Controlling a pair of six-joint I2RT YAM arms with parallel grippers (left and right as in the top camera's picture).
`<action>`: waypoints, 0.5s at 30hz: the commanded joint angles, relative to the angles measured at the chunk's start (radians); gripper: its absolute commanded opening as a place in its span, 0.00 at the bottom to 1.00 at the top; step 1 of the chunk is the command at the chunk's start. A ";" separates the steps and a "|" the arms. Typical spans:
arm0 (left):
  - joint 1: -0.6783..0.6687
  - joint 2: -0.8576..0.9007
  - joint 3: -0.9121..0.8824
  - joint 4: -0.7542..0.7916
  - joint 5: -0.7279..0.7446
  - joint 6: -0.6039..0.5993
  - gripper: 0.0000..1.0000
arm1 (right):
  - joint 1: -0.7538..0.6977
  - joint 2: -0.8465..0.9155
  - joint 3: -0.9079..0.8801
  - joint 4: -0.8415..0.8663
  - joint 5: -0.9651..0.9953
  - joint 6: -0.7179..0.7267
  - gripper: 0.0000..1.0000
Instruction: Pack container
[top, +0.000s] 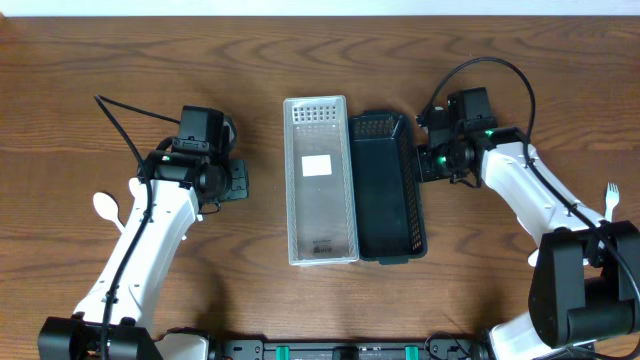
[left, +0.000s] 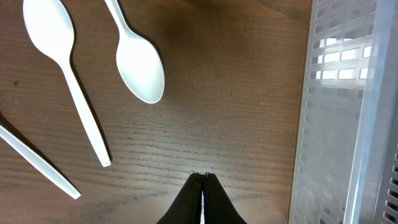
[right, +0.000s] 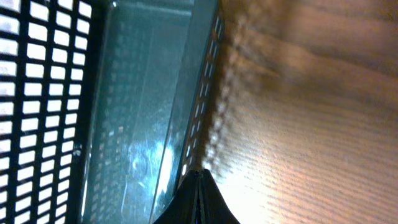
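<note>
Your left gripper (left: 202, 180) is closed on nothing; take the nearest spoon (left: 139, 63), likely light and slick, by its thin handle.

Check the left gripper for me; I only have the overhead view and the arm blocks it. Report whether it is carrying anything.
Observer: The left wrist view shows the left gripper shut, fingertips together, nothing between them.
Operator: List the cutlery ahead of it.
Observer: A white spoon and a second spoon lie there, plus a third white handle whose far end is cut off.
Operator: Now report the right side.
Observer: The right gripper is shut and empty too, its tip beside the dark basket, at the perforated side wall. Whether they touch cannot be told.
</note>
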 joint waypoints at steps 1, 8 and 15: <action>-0.002 0.005 0.024 -0.003 -0.001 -0.008 0.06 | 0.006 0.003 0.020 0.015 -0.016 0.034 0.01; -0.002 0.005 0.024 -0.003 -0.001 -0.008 0.06 | 0.001 0.003 0.020 0.013 0.018 0.058 0.01; -0.002 0.005 0.024 -0.003 -0.001 -0.008 0.06 | 0.002 0.003 0.020 -0.124 0.030 0.112 0.01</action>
